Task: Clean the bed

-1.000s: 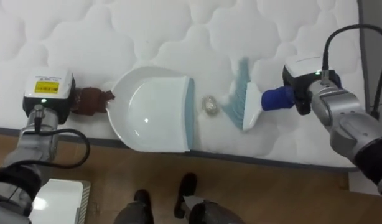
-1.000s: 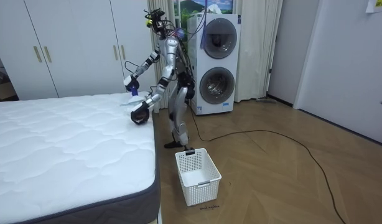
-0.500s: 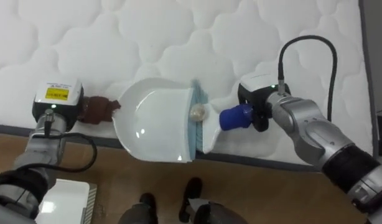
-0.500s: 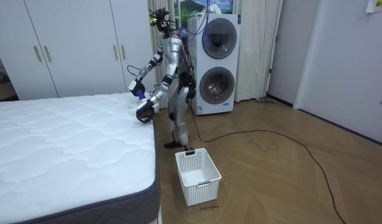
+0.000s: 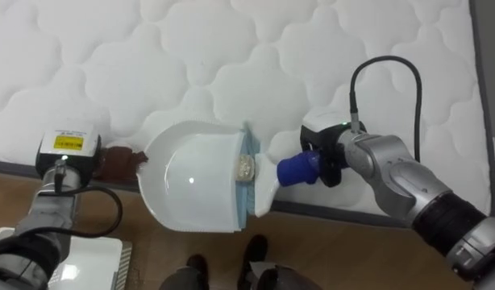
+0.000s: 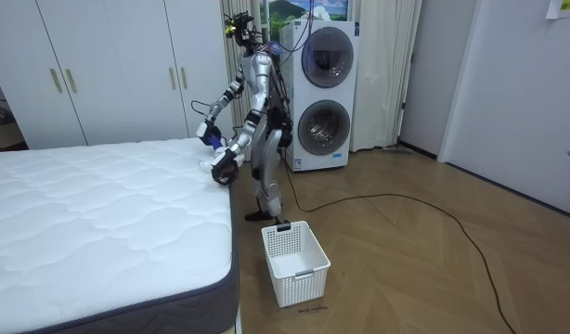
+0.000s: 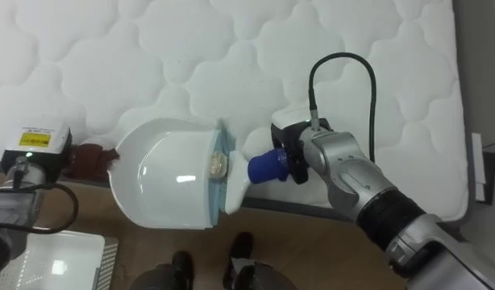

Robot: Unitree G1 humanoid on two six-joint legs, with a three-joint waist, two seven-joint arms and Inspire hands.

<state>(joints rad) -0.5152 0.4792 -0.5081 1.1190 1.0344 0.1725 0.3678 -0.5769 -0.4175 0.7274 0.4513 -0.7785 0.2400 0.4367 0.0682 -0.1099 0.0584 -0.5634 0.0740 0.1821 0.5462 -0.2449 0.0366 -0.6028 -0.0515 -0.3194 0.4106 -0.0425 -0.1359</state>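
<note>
Wood floor (image 6: pixel 406 260) nearest, with a white lattice basket (image 6: pixel 294 263) by the robot's feet. Robot stands at the bed (image 5: pixel 231 64) edge, which has a dark side band.

- Dustpan (image 5: pixel 191 181): glossy white plastic, rounded scoop, pale blue lip strip. It sits at the edge and partly overhangs the floor.
- Its brown handle runs in under the left hand (image 5: pixel 66 153). Can't tell the grip from here.
- Wad (image 5: pixel 245 167): small, crumpled, greyish, on the pan's lip strip.
- Brush (image 5: pixel 264 189): pale bristles pressed against the lip, stubby blue handle.
- Right hand (image 5: pixel 328 157): curled tight round the blue handle.

Bed top beyond is white quilted fabric in puffy cloud-shaped cells. Stacked washers (image 6: pixel 322 93) and white wardrobes (image 6: pixel 109 70) stand at the back.
</note>
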